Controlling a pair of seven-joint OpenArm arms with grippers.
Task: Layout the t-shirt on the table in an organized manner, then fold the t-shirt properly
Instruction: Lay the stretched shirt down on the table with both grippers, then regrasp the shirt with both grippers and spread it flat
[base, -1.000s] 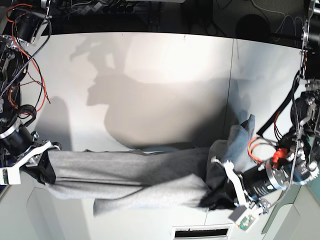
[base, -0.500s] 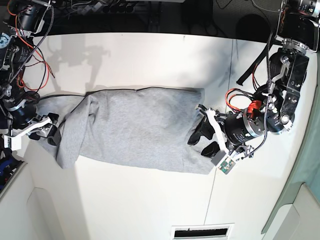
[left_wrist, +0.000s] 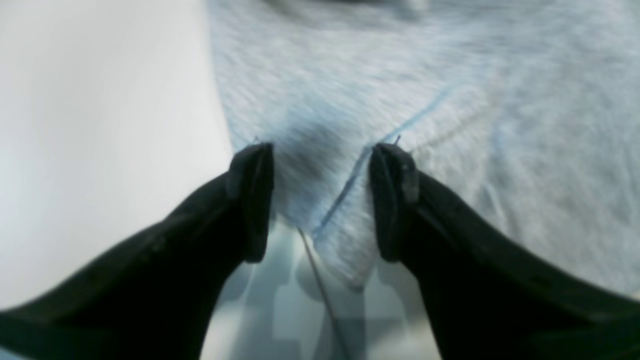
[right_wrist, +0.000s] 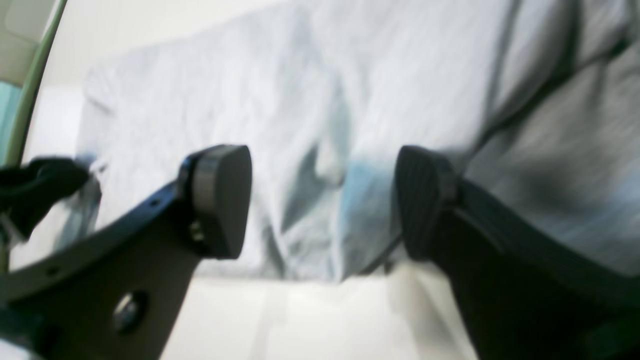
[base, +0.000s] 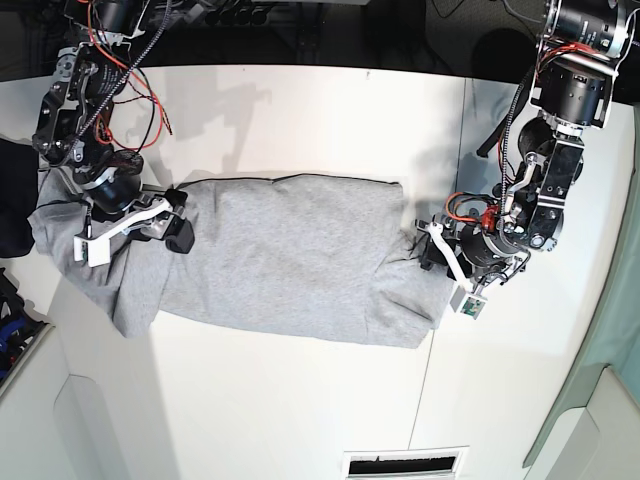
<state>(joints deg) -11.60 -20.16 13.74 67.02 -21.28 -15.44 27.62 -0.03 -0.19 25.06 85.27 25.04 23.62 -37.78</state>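
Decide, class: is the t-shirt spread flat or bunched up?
Mostly spread: the t-shirt lies flat across the table, though its ends stay rumpled.

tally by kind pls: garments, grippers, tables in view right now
T-shirts: 1, the grey t-shirt spread flat
Grippers: 2, the left gripper and the right gripper, both open at the shirt's two ends
Tables: 1, the white table
Total: 4
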